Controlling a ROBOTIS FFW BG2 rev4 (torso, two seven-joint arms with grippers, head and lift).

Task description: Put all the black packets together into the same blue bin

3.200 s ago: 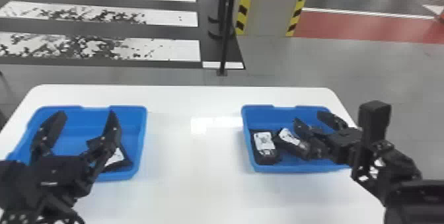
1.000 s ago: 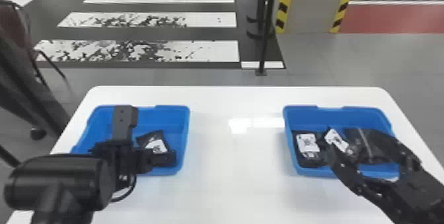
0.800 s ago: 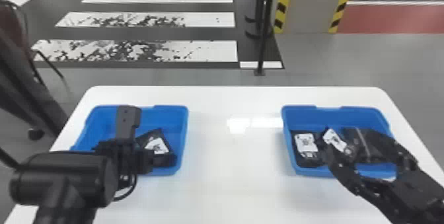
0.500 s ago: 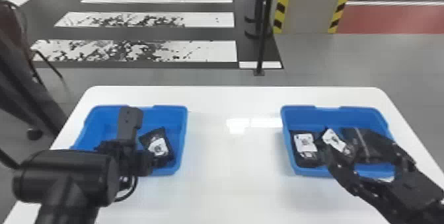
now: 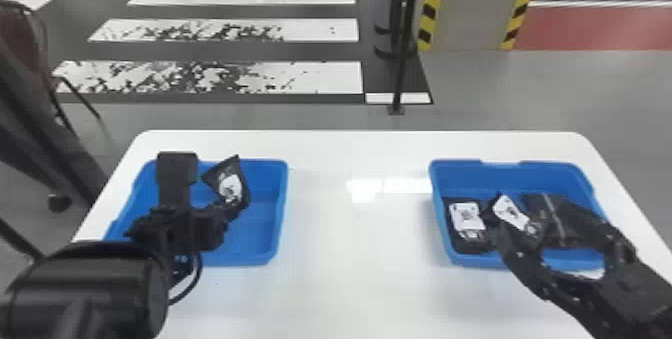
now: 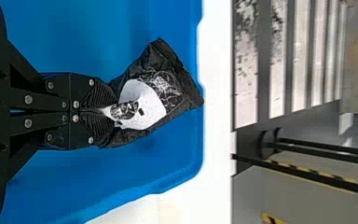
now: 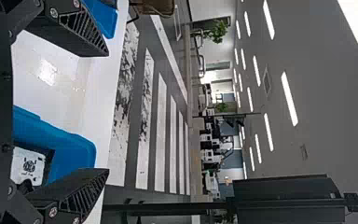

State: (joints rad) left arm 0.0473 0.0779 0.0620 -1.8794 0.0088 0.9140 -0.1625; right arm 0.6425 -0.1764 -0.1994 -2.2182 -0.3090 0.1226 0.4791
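The white table [image 5: 350, 278] lies below both our grippers. On it, under our left gripper [image 6: 112, 111], is one blue bin [image 5: 260, 228]; the other blue bin [image 5: 510, 175] is beneath our right gripper [image 7: 107, 112], well apart from the first. The right gripper has its fingers widely spread, with nothing between them that we can see. The left gripper is closed on a black packet [image 6: 161, 84], which stands out beyond the fingertips, over its bin.

Near the right gripper's fingers, inside its bin, we see a packet with a flat white label [image 5: 470, 233], then a packet with a slanted label [image 5: 515, 213], and a dark packet with a pale line [image 5: 552, 213], partly covered by the fingers.

The held packet seems to us light and soft, with a thin wrapping that creases easily and may be a little slippery. The fingertips pinch it at one end, where its white label [image 6: 142, 100] is gathered into folds, so the free end could swing or turn. We judge this hold sufficient for carrying, if we move gently toward the right gripper's bin; for a new grasp, we would take more of the body, nearer the middle.
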